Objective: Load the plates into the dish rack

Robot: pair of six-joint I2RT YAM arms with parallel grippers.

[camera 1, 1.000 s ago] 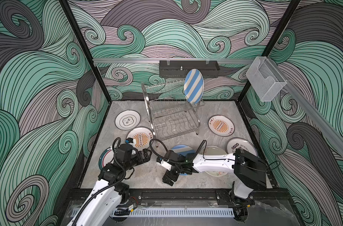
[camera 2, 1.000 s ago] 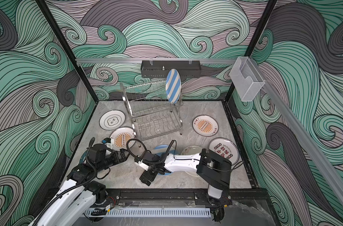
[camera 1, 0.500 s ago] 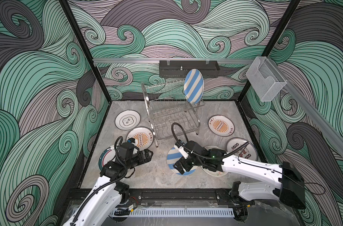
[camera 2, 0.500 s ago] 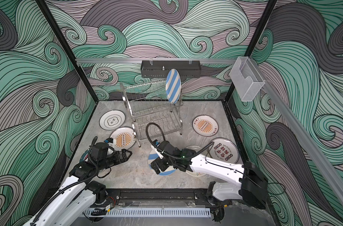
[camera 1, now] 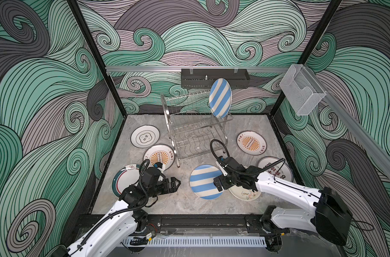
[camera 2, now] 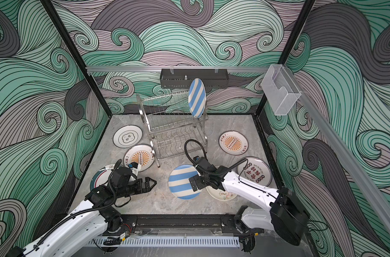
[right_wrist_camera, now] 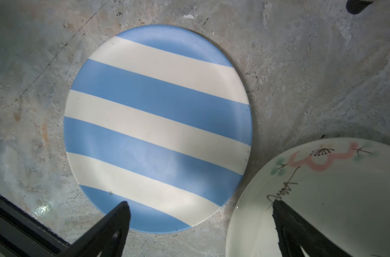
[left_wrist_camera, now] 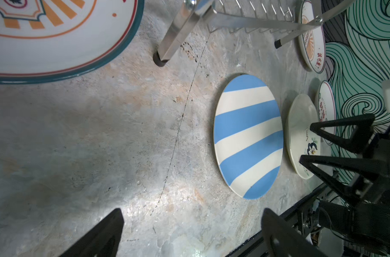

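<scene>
Striped plate (camera 1: pixel 204 182) lies flat on table (camera 1: pixel 189 207), front centre, just in front of rack (camera 1: pixel 189 133). Racked plate (camera 1: pixel 220 98), also striped, stands on edge at the right end of the rack's upper tier. Lower tier bare.

Right gripper (right_wrist_camera: pixel 199 205): jaws spread wide, nothing held. It points down over the seam between striped plate and cream plate (camera 1: pixel 245 193), one fingertip above each. Neither fingertip touches. Right arm comes from the front-right base, white forearm low across the cream plate, wrist bent down.

Left gripper (left_wrist_camera: pixel 193 213): jaws apart, empty. It hovers over bare table left of the striped plate, apart from it, tips aimed that way. Left arm rises from front left, its wrist above teal-rimmed plate (camera 1: pixel 125 183).

Also flat on table:
- Sunburst plate (camera 1: pixel 159 156), just beside the rack's front-left foot.
- Cloud plate (camera 1: pixel 145 139), behind it.
- Second sunburst plate (camera 1: pixel 251 142), right of the rack.
- Character plate (camera 1: pixel 276 171), partly under the right arm's cable.
</scene>
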